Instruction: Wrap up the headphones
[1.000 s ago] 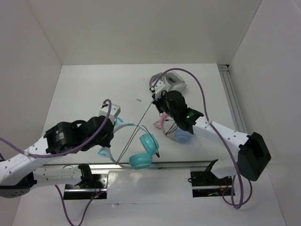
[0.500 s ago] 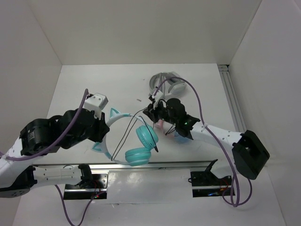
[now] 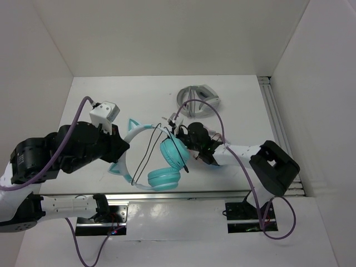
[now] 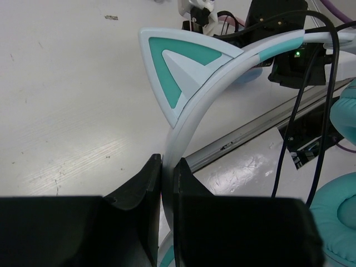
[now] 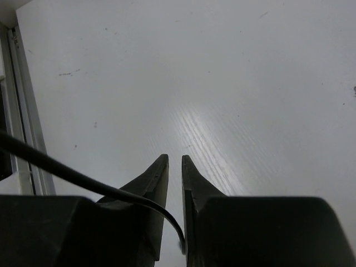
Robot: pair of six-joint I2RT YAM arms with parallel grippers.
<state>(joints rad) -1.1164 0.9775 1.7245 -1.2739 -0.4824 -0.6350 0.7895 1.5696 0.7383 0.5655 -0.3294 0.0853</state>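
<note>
Where the headphones were: the headphones (image 3: 173, 153) sat at the near middle of the table (image 3: 111, 97), between the two arms, with the middle of the band held up by the left arm.
Earcups: the two round teal earcups (image 3: 163, 179) lay close together near the metal rail (image 3: 183, 193) at the table's front edge, one just beyond the other.
Headband: the pale headband (image 4: 189, 117) curved up and away from the left wrist camera, with a teal stripe further along it.
Cat ear: one pointed cat ear (image 4: 178, 69), pale with a teal centre, stood on the band just above the grip.
Left gripper: the left gripper (image 4: 167, 183) was closed tight on the headband, its black fingers (image 4: 144, 189) pressed against both sides of the band with no gap showing.
Left gripper from above: it (image 3: 121, 149) met the band on its left side, below the cat ear.
Cable: the thin black cable (image 3: 146, 156) hung in slack loops across the arc of the band, from near the right gripper down towards the lower earcup.
Right gripper: the right gripper (image 5: 174, 158) had its fingers drawn in to a narrow slit, and the cable (image 5: 67, 172) ran over one finger and down into that slit, not pinched there.
Right gripper from above: it (image 3: 181, 133) sat just beside the upper earcup, on its far right.
Grey-white folded pair: it (image 3: 197, 101) lay further back on the table, apart from the teal set.
</note>
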